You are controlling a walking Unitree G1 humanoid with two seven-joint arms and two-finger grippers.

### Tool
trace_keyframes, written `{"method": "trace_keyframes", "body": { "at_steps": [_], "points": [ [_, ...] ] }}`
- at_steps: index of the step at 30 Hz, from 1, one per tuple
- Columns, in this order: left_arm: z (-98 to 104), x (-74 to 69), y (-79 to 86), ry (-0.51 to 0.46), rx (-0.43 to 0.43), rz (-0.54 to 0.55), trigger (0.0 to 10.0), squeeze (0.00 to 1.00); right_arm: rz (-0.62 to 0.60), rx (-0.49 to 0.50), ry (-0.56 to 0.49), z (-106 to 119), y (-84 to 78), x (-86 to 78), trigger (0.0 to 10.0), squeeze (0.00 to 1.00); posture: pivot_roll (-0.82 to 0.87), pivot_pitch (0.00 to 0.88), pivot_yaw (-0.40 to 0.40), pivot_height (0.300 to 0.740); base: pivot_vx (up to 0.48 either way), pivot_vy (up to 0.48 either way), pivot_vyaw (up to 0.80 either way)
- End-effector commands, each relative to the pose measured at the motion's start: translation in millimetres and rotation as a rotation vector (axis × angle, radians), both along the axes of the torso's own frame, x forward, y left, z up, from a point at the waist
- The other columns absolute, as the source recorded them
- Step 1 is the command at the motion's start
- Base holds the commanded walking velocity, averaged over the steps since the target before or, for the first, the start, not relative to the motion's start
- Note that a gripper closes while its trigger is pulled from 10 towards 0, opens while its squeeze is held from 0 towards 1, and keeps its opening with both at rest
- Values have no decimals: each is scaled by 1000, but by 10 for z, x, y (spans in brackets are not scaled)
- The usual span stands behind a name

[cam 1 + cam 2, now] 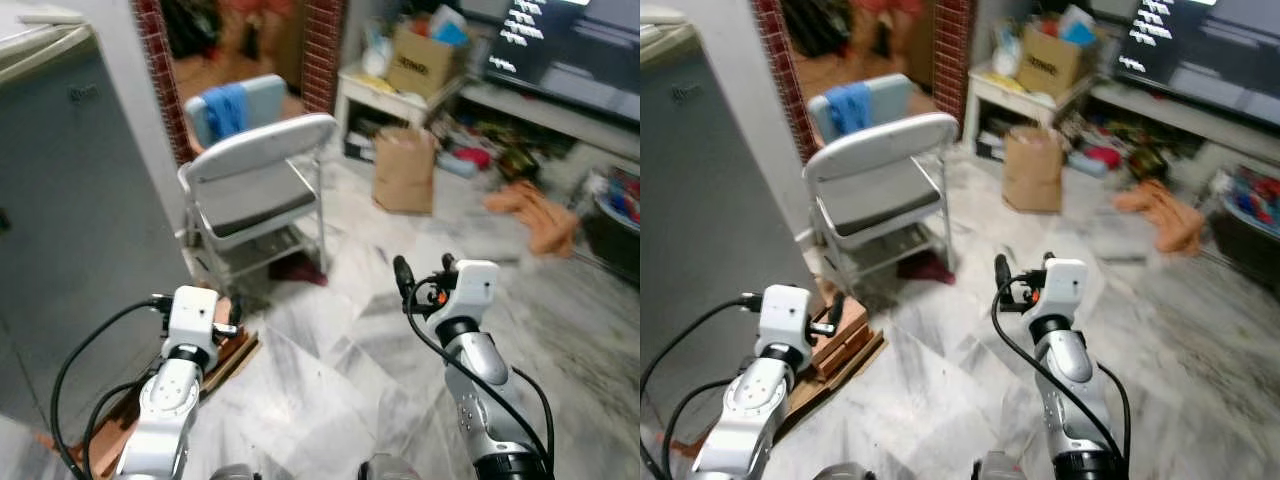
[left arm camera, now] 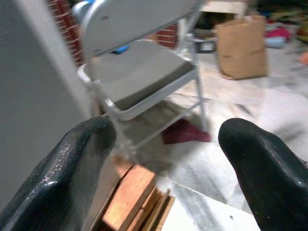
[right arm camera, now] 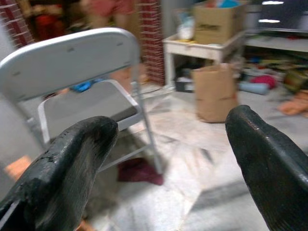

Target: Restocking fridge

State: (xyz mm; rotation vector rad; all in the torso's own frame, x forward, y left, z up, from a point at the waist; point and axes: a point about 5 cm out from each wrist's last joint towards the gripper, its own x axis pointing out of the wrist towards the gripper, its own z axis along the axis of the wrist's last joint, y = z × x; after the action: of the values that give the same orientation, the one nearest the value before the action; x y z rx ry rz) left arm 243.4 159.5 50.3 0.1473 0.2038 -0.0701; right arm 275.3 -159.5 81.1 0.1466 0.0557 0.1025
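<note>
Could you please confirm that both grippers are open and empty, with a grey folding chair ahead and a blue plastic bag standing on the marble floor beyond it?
Not quite: the bag is brown paper, not blue plastic, as the left eye view shows. The left gripper and right gripper are open and empty, and the grey metal folding chair stands ahead on the marble floor.

Cardboard box (image 1: pixel 420 58) dark print, blurred, no text legible
</note>
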Motion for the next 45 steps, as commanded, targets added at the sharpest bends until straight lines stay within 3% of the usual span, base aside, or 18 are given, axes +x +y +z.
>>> {"method": "trace_keyframes", "body": {
  "at_steps": [1, 15, 30, 45],
  "points": [
    [49, 31, -96, -21, -16, -31, 10000, 0, -27, -13, 4, -10, -95, -8, 10000, 0, 59, 25, -13, 740, 0, 0, -800],
    [77, 4, -149, -33, -41, -92, 10000, 0, -30, -14, 7, -17, -100, -5, 10000, 0, 55, 29, -11, 740, 0, -87, -800],
    [98, 24, -138, -38, -43, -97, 10000, 0, -36, -13, 14, -20, -109, -4, 10000, 0, 50, 37, -9, 740, 0, -363, -30],
    [79, 7, -96, -35, -49, -56, 10000, 0, -35, -17, 23, -31, -133, -8, 10000, 0, 50, 42, -16, 740, 0, -172, -612]
  ]
}}
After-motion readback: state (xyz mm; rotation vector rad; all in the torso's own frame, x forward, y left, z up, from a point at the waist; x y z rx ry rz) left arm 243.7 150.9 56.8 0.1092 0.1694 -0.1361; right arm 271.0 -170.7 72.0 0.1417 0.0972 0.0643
